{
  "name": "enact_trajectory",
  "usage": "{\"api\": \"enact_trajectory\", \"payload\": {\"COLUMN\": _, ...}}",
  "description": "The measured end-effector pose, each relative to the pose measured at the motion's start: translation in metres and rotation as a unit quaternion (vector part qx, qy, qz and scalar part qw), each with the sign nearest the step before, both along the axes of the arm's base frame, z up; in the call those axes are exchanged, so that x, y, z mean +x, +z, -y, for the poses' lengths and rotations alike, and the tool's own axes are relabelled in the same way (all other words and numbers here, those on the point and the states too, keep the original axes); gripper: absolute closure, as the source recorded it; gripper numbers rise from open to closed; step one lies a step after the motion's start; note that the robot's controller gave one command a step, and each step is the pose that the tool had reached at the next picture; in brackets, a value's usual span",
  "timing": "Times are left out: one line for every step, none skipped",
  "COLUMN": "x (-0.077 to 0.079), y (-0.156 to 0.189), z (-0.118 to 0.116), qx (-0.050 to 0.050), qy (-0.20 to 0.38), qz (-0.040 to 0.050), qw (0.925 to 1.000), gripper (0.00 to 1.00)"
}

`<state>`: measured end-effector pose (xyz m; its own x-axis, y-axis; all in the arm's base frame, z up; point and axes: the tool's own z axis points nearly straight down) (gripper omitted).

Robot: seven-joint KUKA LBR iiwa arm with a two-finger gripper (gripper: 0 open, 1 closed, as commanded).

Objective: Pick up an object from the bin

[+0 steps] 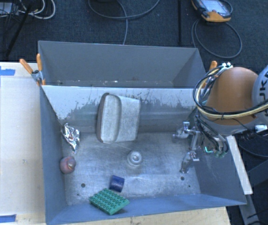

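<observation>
My gripper (185, 148) hangs at the right side of the bin, just above the floor by the right wall. Its two metal fingers stand apart, open, with nothing between them. The nearest loose thing is a small round greyish cap (134, 158) on the bin floor, well to the gripper's left. A large grey rectangular sponge-like block (117, 117) leans against the back slope, further left and up.
A small blue block (117, 183) and a green studded plate (109, 201) lie near the front wall. A crumpled foil piece (71, 137) and a reddish ball (68, 164) sit at the left wall. The arm's orange cover and cables overhang the right rim.
</observation>
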<state>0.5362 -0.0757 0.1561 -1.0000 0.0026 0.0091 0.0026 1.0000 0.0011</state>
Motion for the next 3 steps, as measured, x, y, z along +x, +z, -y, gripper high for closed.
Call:
{"api": "enact_trajectory", "payload": {"x": 0.067, "y": -0.013, "z": -0.061, "qx": 0.001, "qy": 0.056, "qz": 0.0068, "qw": 0.9984, "gripper": 0.00}}
{"api": "enact_trajectory", "payload": {"x": 0.057, "y": -0.084, "z": -0.099, "qx": -0.001, "qy": 0.141, "qz": 0.0053, "qw": 0.9900, "gripper": 0.00}}
{"api": "enact_trajectory", "payload": {"x": 0.012, "y": -0.083, "z": -0.113, "qx": 0.000, "qy": 0.256, "qz": 0.0103, "qw": 0.9665, "gripper": 0.00}}
